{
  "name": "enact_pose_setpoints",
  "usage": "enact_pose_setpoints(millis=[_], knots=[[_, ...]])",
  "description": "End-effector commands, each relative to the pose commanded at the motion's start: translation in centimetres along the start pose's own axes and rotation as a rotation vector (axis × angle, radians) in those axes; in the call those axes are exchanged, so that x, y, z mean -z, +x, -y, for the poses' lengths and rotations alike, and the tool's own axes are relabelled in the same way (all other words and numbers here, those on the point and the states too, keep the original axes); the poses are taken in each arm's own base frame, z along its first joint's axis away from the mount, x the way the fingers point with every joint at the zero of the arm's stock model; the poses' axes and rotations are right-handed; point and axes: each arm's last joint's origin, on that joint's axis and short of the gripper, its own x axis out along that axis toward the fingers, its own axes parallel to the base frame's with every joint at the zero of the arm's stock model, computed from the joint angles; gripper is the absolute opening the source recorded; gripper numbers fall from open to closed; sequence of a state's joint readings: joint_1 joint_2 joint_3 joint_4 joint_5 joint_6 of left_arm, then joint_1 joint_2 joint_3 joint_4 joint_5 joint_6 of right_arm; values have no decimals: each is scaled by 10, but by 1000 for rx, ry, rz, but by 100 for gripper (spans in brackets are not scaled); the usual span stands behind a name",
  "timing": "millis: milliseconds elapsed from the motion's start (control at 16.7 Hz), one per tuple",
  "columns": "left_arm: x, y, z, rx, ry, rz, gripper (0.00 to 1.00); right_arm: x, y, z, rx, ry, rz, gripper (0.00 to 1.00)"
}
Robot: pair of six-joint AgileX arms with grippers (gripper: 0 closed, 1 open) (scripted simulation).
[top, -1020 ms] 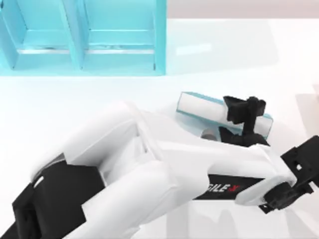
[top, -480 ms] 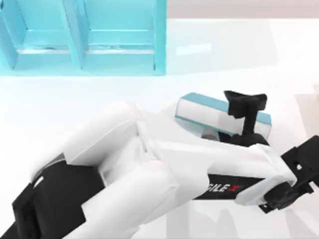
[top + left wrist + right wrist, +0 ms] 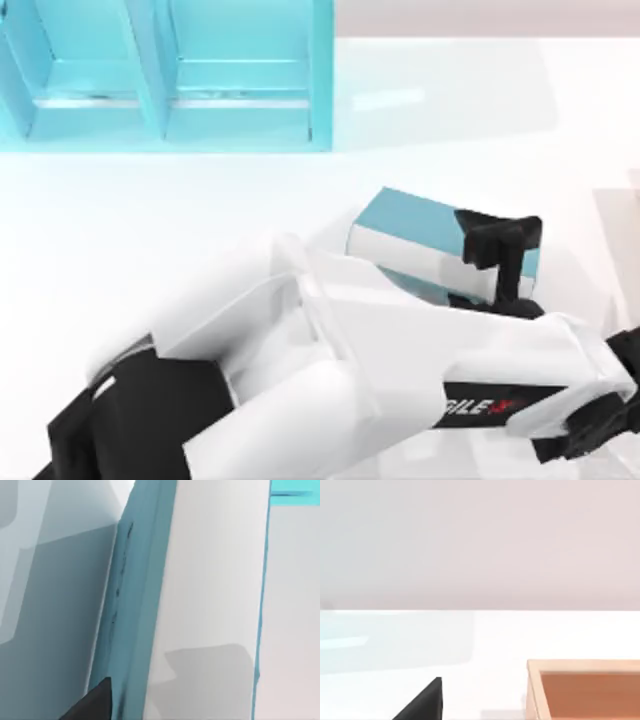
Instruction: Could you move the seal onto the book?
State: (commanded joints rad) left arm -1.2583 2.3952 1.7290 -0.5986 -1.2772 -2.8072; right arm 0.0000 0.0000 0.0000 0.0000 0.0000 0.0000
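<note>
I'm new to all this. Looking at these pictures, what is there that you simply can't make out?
- The book, top view: its near side is hidden under the left arm, and the left pincer gripping it covers its right end.
- Tan box, right wrist view: cut off by the picture's edge, so what it is cannot be told.
- Shelf unit, top view: cut off by the top and left edges.

Book [image 3: 410, 228] right of shelf unit [image 3: 165, 75]
</note>
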Motion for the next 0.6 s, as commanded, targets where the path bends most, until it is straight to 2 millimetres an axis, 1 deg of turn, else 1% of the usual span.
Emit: enact_pose_setpoints(millis=[240, 420, 600], knots=[[-8, -36, -10, -22, -12, 2, 100, 0, 0, 0, 0, 0, 0, 100], [-20, -63, -16, -23, 10, 13, 100, 0, 0, 0, 0, 0, 0, 100], [-31, -86, -19, -6, 40, 23, 100, 0, 0, 0, 0, 0, 0, 100]])
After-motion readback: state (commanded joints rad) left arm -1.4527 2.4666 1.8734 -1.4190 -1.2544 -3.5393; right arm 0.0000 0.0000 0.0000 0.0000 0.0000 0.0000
